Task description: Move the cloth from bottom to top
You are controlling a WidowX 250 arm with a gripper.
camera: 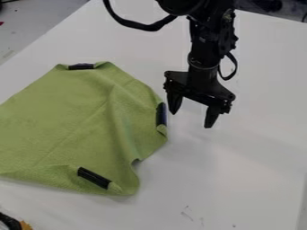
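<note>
The gripper (pixel 191 119) is hanging, fingers spread apart, at three o'clock from the green cloth (pixel 66 121) lying creased on the table (pixel 258 175).

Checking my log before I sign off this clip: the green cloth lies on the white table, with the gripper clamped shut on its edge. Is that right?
Not quite: the gripper is open and holds nothing. The camera view shows its fingertips apart, beside the cloth. The green cloth does lie on the white table.
</note>
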